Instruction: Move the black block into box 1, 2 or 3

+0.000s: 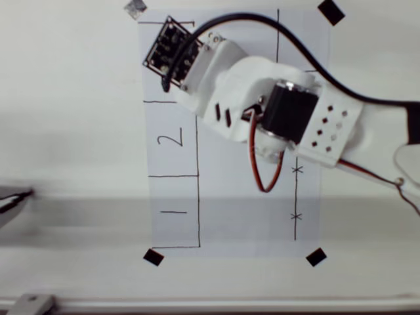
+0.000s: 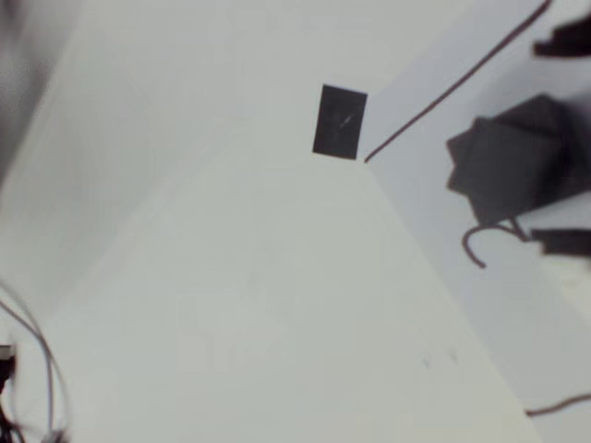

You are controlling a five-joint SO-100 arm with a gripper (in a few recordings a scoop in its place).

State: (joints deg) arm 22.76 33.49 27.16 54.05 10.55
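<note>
Two numbered rectangles read clearly in the overhead view, box "2" (image 1: pixel 170 139) and box "1" (image 1: pixel 174 212), on the left side of the white paper sheet (image 1: pixel 243 216); the third box (image 1: pixel 152 65) sits at the far left corner, mostly covered by the arm's head, its number hidden. Wrist view: a black tape square (image 2: pixel 340 122) marks the paper corner at centre, and further right the black block (image 2: pixel 512 166) sits between the gripper (image 2: pixel 563 138) fingers, over the paper just inside a pen line, a curl of the handwritten digit just below it. Judgement: the gripper is open around the block, though blur makes contact uncertain. Risk: a finger dragging the block on opening wider would leave it on or outside the line
</note>
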